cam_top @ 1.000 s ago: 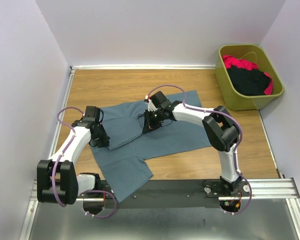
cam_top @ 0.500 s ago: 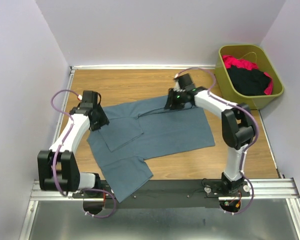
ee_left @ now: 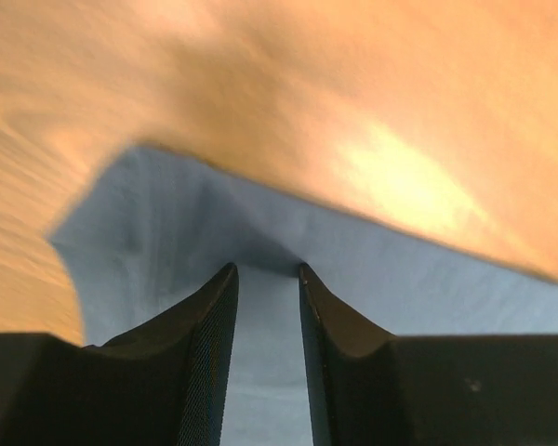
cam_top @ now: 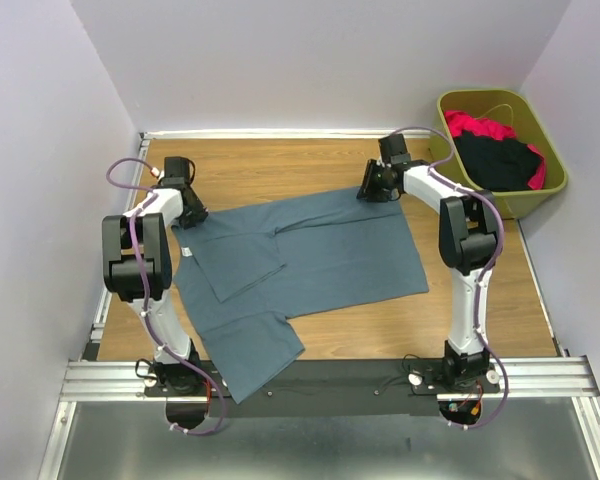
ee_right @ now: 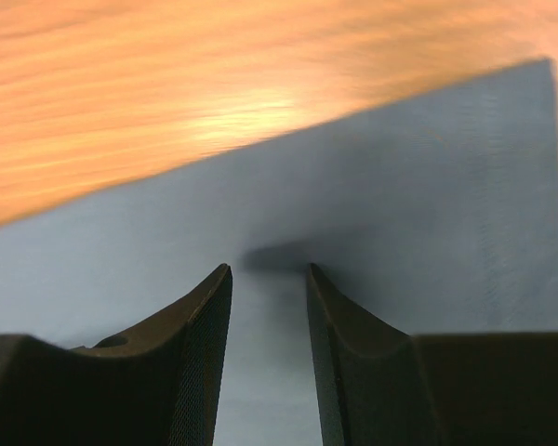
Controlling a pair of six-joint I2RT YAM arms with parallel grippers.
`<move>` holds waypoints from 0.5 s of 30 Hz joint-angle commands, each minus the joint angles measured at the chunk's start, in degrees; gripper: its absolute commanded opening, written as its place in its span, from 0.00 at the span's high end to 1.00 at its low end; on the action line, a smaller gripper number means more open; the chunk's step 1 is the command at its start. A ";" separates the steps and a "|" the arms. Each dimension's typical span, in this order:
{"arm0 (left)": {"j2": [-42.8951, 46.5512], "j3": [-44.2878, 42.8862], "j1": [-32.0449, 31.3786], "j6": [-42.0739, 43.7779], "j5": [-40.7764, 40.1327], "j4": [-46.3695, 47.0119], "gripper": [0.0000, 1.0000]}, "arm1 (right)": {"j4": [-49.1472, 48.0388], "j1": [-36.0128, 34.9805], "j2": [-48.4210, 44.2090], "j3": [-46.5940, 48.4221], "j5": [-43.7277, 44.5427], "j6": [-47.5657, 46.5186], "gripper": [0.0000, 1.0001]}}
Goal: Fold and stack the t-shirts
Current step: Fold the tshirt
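Note:
A slate-blue t-shirt (cam_top: 325, 255) lies spread on the wooden table, with a flap folded over its left part (cam_top: 238, 255). My left gripper (cam_top: 188, 216) is at the shirt's far-left corner. In the left wrist view this gripper (ee_left: 265, 271) is open, its tips low over flat blue cloth (ee_left: 372, 269), nothing pinched. My right gripper (cam_top: 372, 190) is at the shirt's far-right edge. In the right wrist view this one (ee_right: 268, 271) is open too, above smooth cloth (ee_right: 400, 186). A black t-shirt (cam_top: 498, 162) and a red-pink t-shirt (cam_top: 477, 125) lie in the bin.
The olive-green bin (cam_top: 458, 188) stands at the far right of the table. The blue shirt's near part (cam_top: 255, 355) reaches the metal rail (cam_top: 540, 375) at the front edge. White walls close in the left, back and right sides.
Both grippers went from shut to open and moved away from the shirt's middle and left side to its far corners. The folded flap stays lying on the shirt.

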State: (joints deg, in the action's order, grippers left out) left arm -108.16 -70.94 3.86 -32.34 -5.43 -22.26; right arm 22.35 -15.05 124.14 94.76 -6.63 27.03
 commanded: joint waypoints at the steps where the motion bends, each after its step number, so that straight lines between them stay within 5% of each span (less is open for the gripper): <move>1: -2.49 -0.52 2.29 0.96 -0.81 1.08 0.60 | 1.12 3.09 5.05 0.43 2.94 1.19 0.55; 15: -18.47 -19.66 2.12 2.01 4.81 -2.34 0.59 | 1.47 10.04 14.90 12.28 3.65 1.45 0.54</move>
State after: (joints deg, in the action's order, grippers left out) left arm -119.72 -86.11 6.13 -31.66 -1.45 -21.50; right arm 20.64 -7.55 133.23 104.44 -7.77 29.93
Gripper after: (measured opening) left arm 0.404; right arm 0.456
